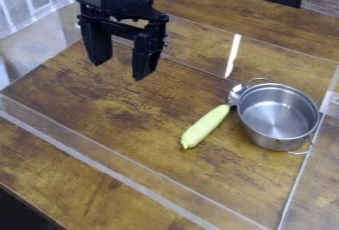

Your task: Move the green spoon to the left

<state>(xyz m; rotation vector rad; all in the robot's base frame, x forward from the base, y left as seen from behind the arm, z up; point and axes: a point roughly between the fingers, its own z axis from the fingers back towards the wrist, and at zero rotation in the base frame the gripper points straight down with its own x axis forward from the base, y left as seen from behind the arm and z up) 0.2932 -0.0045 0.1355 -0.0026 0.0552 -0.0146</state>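
In the upper left of the frame my gripper (122, 63) hangs above the wooden table (93, 105), pointing straight down. Its two black fingers (98, 48) stand wide apart with nothing between them, so my jaws are open and empty. The fingertips are clear of the wood, and I touch nothing.

Moving toward the middle, a low clear plastic wall (119, 174) runs diagonally across the lower part of the table, and another clear edge crosses behind my gripper toward the right.

Right of centre and a little below the middle lies the green spoon (205, 127), flat on the wood, well apart from my gripper. Its thick yellow-green handle points down and to the left, while its small silver bowl end reaches up to the right, just beside the rim of the steel pot (279, 116). The pot stands upright at the right side of the frame, open top up.
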